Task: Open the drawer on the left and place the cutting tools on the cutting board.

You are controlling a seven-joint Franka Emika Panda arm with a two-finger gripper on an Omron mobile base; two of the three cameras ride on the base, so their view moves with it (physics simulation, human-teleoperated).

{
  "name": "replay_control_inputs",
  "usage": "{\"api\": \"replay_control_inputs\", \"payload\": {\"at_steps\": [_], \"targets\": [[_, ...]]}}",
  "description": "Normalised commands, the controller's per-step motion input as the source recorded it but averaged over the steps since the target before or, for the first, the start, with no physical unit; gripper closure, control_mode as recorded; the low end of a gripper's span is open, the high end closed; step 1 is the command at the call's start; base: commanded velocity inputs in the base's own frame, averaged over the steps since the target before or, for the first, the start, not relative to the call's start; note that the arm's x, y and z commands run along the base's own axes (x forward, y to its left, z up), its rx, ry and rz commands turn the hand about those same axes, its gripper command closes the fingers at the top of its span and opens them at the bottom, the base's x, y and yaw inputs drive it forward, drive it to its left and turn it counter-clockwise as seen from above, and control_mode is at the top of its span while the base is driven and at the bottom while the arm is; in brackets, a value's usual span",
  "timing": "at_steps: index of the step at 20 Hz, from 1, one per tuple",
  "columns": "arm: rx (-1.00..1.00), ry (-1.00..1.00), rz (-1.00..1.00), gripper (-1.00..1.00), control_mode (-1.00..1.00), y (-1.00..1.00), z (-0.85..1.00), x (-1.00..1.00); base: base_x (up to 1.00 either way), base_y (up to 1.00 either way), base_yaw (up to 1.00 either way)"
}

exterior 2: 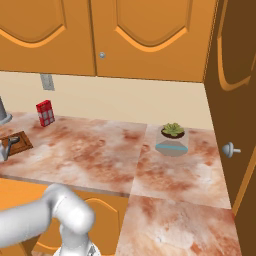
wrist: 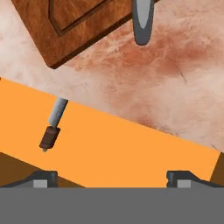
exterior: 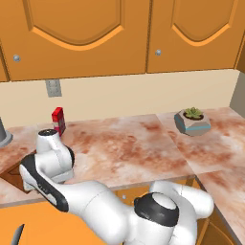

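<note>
My gripper hangs with its jaws spread wide and nothing between them, looking down over the front edge of the marbled tabletop; both dark fingertips rise at the bottom of the hand view, well apart; below them lies the flat orange inside of the drawer, pulled out under the tabletop's lip; in it a small knife, brown-black handle toward me, grey blade reaching to the tabletop's edge; the cutting board, dark brown with a groove, lies on the tabletop beyond, its corner near the edge; a grey rounded metal piece hangs at the top of the hand view, whether touching the board I cannot tell; farther back, a red box by the wall and a potted succulent well to the right.
</note>
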Motion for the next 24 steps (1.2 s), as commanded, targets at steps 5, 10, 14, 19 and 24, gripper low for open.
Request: {"api": "replay_control_inputs", "payload": {"at_steps": [5, 10, 14, 19, 24], "targets": [[0.00, 0.08, 0.00, -1.00, -1.00, -0.01, -0.39, -0.32, 0.00, 0.00, 0.00], [0.00, 0.06, 0.00, -1.00, -1.00, 0.00, -0.39, -0.34, 0.00, 0.00, 0.00], [0.00, -0.06, 0.00, -1.00, -1.00, 0.04, -0.14, -0.34, 0.00, 0.00, 0.00], [0.00, -0.04, 0.00, -1.00, -1.00, 0.26, -0.13, -0.11, 0.00, 0.00, 0.00], [0.00, 0.06, 0.00, -1.00, -1.00, 0.05, -0.23, -0.05, 0.00, 0.00, 0.00]]}}
